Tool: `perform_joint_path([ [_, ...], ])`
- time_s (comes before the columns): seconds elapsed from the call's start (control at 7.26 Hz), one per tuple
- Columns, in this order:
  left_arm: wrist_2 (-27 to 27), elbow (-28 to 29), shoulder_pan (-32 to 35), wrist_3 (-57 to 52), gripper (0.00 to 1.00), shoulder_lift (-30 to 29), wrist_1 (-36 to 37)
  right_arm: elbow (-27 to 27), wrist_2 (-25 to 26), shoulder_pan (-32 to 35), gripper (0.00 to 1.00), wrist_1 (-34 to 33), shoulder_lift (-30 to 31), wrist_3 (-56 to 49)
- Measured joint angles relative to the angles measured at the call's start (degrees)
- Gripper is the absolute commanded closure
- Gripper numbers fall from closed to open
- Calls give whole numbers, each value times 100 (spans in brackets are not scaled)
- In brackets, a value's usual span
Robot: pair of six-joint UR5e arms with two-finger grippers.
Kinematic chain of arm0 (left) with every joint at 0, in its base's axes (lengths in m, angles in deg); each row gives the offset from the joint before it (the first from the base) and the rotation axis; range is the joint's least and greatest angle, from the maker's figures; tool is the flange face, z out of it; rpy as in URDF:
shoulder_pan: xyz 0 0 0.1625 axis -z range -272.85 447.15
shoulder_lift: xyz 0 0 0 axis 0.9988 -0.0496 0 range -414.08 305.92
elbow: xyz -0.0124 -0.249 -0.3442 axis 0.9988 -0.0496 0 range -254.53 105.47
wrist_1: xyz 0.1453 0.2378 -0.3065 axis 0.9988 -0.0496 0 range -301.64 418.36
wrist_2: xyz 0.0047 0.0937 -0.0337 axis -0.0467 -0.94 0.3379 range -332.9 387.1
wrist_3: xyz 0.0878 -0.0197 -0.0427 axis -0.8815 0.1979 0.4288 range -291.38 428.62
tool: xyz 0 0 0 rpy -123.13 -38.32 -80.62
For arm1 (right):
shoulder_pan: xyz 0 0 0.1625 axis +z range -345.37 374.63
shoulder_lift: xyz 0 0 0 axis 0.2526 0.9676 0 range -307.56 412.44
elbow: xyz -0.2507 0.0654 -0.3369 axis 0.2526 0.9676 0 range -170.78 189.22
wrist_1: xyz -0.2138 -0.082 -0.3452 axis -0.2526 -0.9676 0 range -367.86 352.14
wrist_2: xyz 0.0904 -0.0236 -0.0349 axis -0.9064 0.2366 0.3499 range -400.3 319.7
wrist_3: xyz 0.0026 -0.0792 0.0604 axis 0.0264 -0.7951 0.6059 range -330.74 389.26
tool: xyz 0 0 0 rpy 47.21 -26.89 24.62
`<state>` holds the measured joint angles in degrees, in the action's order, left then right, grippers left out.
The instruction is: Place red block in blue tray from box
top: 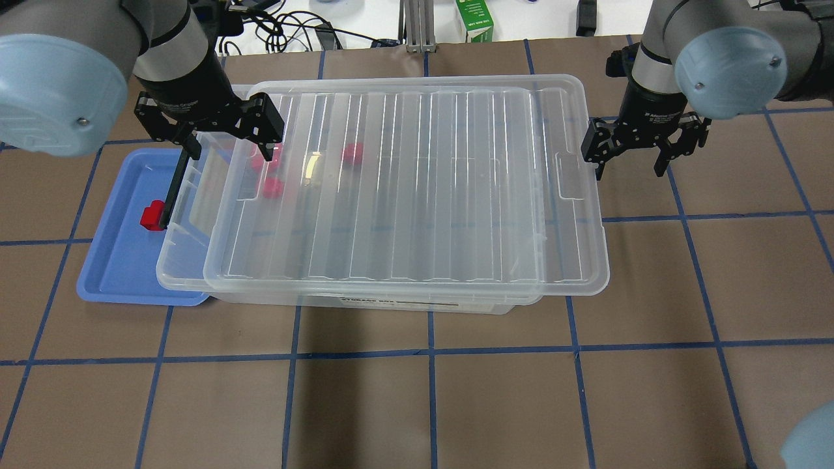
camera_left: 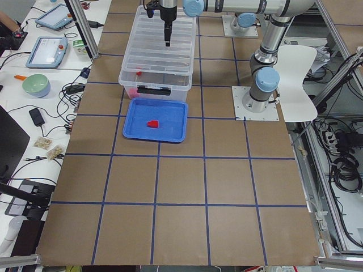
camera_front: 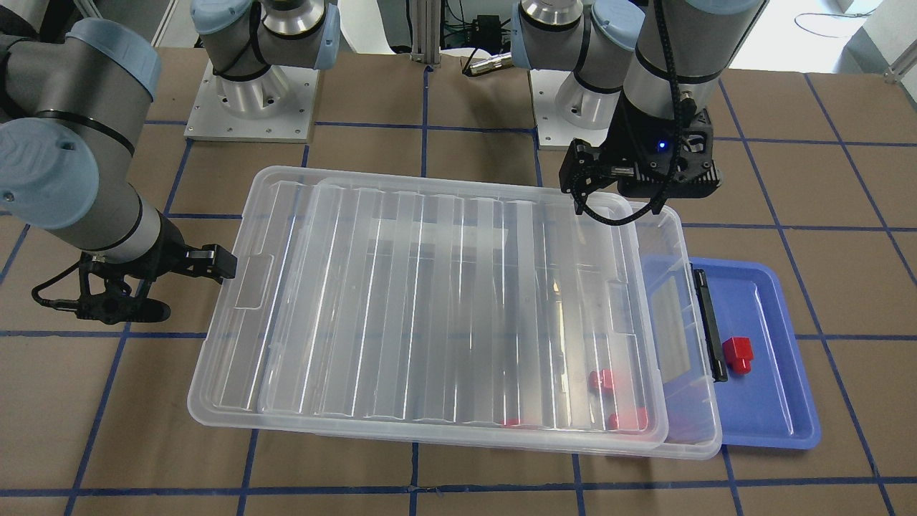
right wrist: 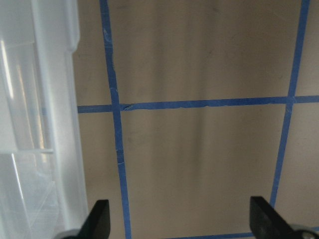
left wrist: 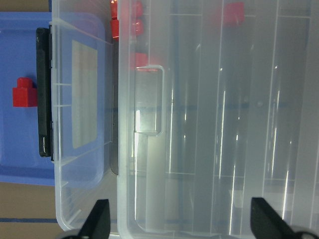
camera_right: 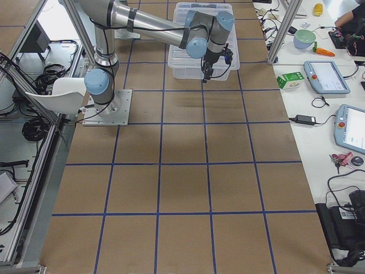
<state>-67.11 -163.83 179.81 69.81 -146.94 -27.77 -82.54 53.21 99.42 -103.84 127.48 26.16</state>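
One red block (camera_front: pixel 736 354) lies in the blue tray (camera_front: pixel 777 408), also in the overhead view (top: pixel 152 216) and the left wrist view (left wrist: pixel 25 92). The tray (top: pixel 114 260) sits against the black-latch (top: pixel 174 192) end of the clear box (top: pixel 182 277). The ribbed lid (top: pixel 404 189) lies on the box, shifted toward my right arm, so the latch end is uncovered. Other red blocks (top: pixel 353 153) (camera_front: pixel 602 380) (left wrist: pixel 233 12) show blurred through the lid. My left gripper (top: pixel 225 140) (left wrist: pixel 182 226) is open and empty above the box's latch end. My right gripper (top: pixel 629 159) (right wrist: pixel 182 224) is open and empty beside the lid's other end.
Brown table with blue tape grid (right wrist: pixel 117 107). A green carton (top: pixel 474 19) and cables lie past the far edge. The arm bases (camera_front: pixel 251 100) stand behind the box. Tablets and a bowl (camera_left: pixel 35 85) sit on a side bench.
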Motion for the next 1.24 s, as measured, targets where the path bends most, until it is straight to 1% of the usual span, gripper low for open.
perform_joint_path([
  [0.83,20,6,-16,-15,0,14,51,-1,-61,315,0,-55,-16,358],
  [1.24,170,-2,-140,-94,0,189,44,30,-59,341,0,-54,-6,378],
])
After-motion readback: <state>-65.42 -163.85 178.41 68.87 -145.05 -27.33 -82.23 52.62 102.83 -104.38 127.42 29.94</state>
